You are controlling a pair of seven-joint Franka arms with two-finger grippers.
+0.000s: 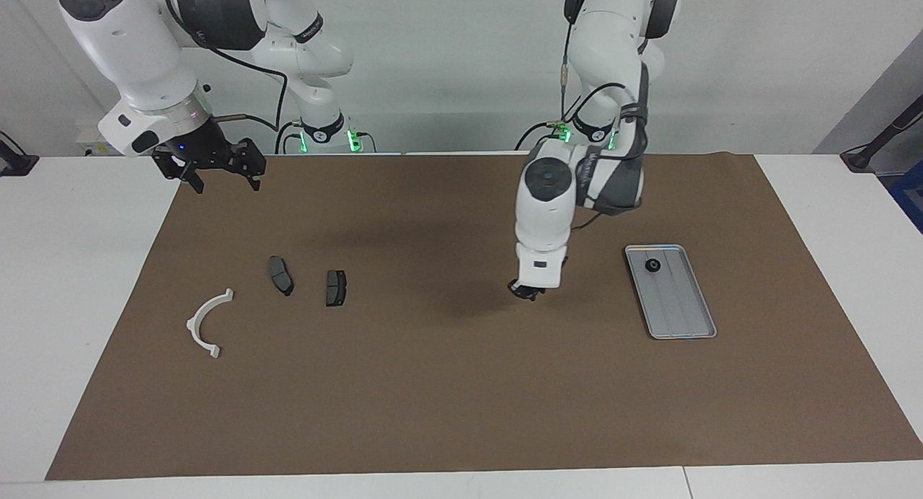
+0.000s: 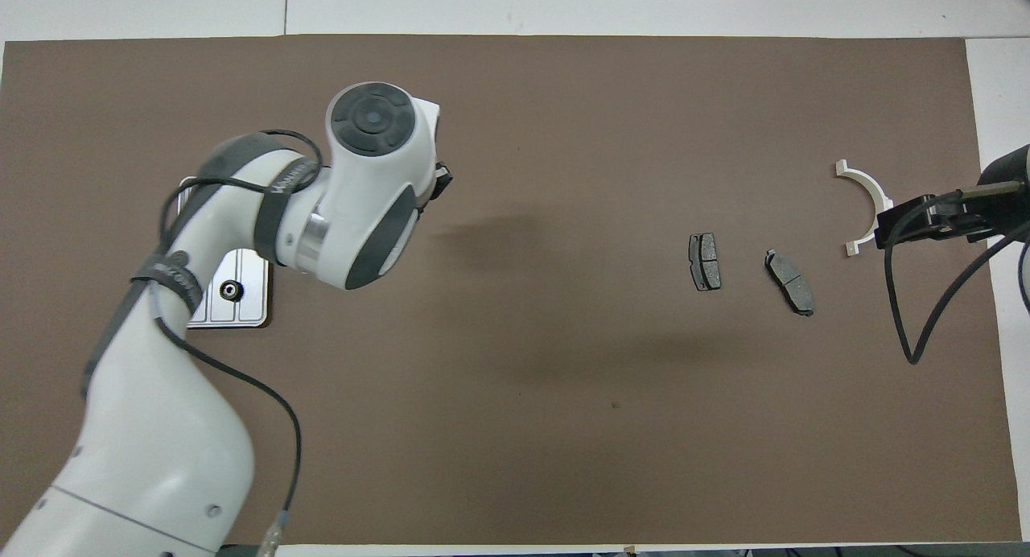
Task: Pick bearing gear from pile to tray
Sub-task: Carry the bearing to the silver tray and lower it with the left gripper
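The silver tray (image 1: 681, 311) lies toward the left arm's end of the table, with a small black round bearing gear (image 1: 652, 265) in the end nearer the robots. In the overhead view the tray (image 2: 249, 311) is partly hidden under the left arm, and the gear (image 2: 231, 290) shows. My left gripper (image 1: 530, 291) hangs low over bare mat between the tray and the pile. The pile is a white half-ring bracket (image 1: 208, 322) and two dark brake pads (image 1: 280, 275) (image 1: 336, 288). My right gripper (image 1: 225, 180) is open, empty and raised.
A brown mat (image 1: 461, 398) covers the white table. In the overhead view the right gripper (image 2: 889, 228) overlaps the end of the bracket (image 2: 865, 191) nearer the robots, with the pads (image 2: 705, 261) (image 2: 789, 281) beside it.
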